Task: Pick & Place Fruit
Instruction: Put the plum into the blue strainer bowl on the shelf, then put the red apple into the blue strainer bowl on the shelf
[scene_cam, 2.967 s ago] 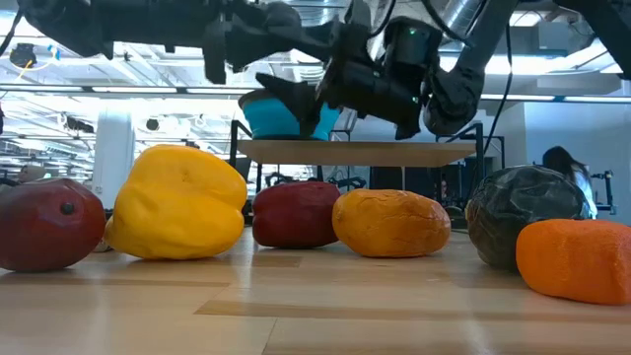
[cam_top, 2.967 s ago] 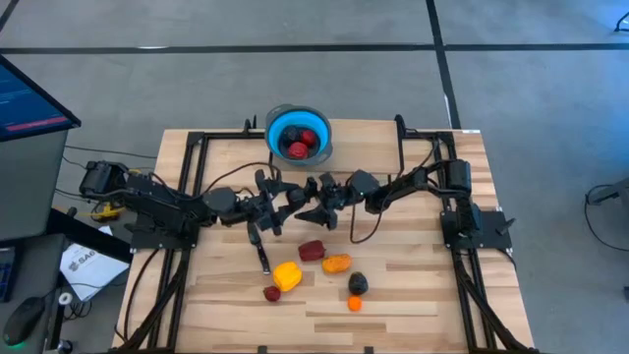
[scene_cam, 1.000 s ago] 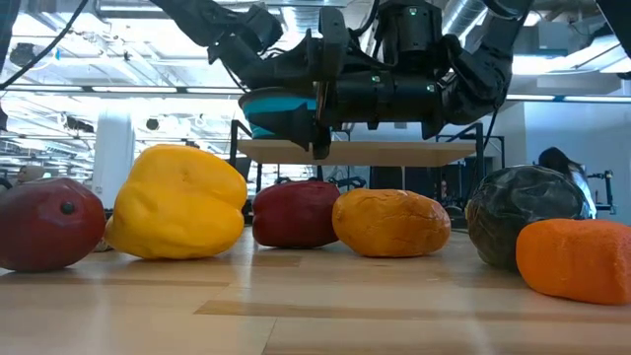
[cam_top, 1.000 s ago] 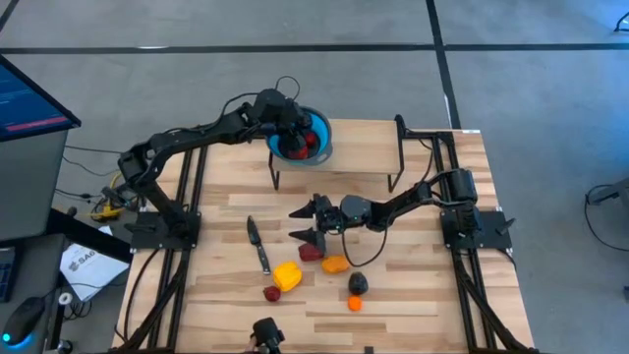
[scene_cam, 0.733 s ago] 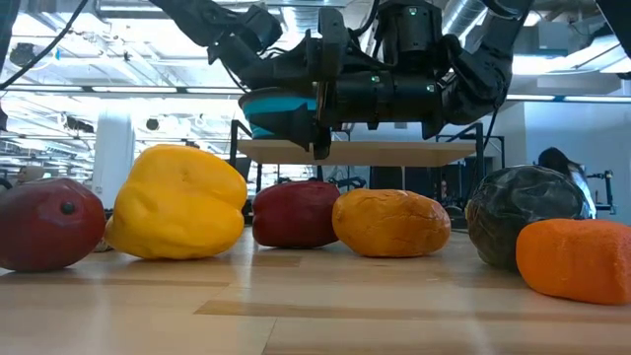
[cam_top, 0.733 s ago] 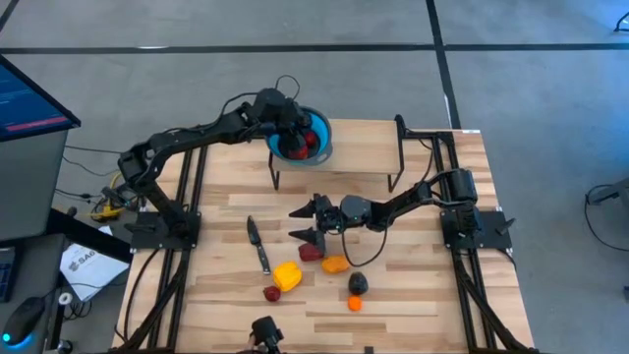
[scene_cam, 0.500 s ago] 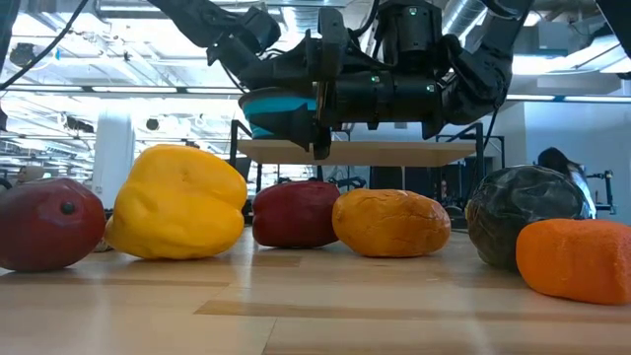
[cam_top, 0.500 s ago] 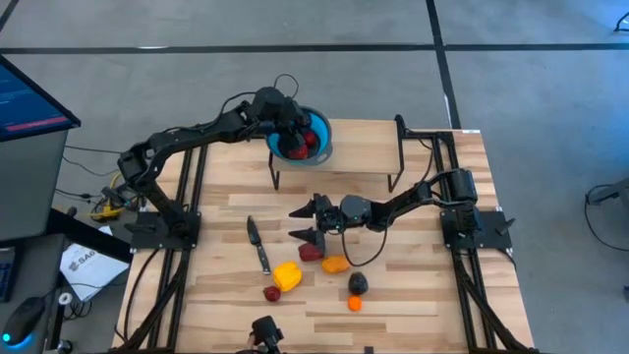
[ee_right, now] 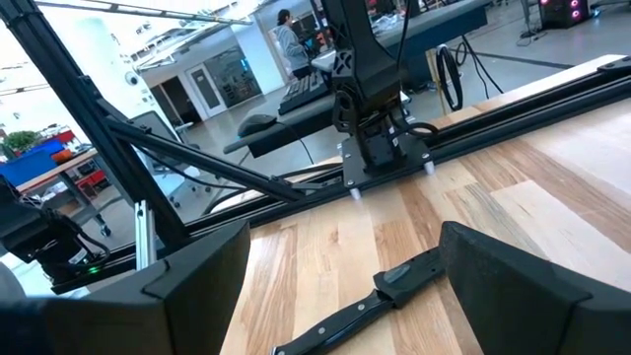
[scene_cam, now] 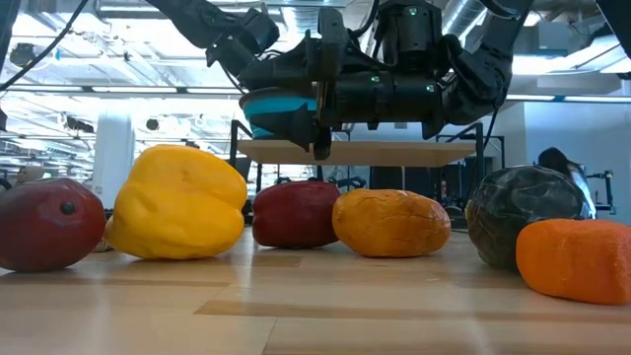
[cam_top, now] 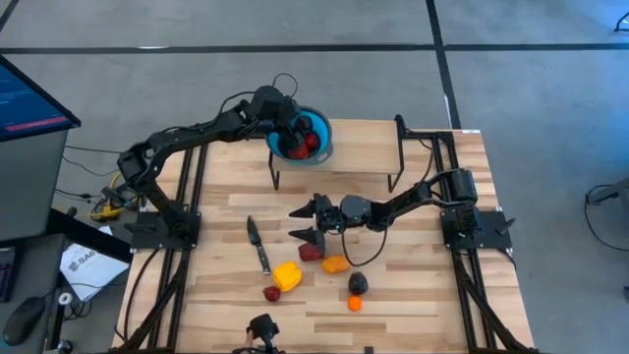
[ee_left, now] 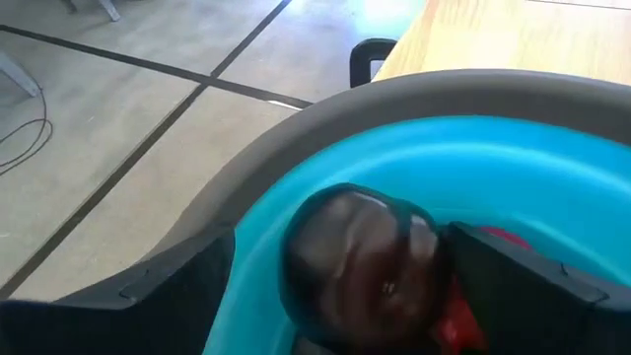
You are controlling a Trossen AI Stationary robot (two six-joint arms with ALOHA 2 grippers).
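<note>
The blue bowl (cam_top: 298, 136) stands on a raised shelf (scene_cam: 355, 151) at the table's far edge, with red fruits (cam_top: 313, 142) inside. My left gripper (cam_top: 285, 126) hovers open over the bowl. In its wrist view a dark fruit (ee_left: 360, 261) shows in the bowl (ee_left: 552, 177) between the spread fingers, beside a red fruit (ee_left: 483, 296). My right gripper (cam_top: 298, 224) is open above the table's middle, just beyond the red fruit (cam_top: 312, 252). On the table lie yellow (cam_top: 287, 276), orange (cam_top: 336, 264), dark red (cam_top: 272, 293), black (cam_top: 359, 283) and small orange (cam_top: 355, 304) fruits.
A black-handled knife (cam_top: 257, 244) lies left of the fruits and shows between the right fingers (ee_right: 375, 296). Black frame rails run along both table sides (cam_top: 192, 187). The shelf's legs (cam_top: 276, 179) stand behind the right gripper. Bare wood lies near the table's near edge (cam_top: 432, 315).
My left gripper has moved from over the table's middle to over the bowl. My right gripper has moved a little lower, and the fruits on the table have kept still.
</note>
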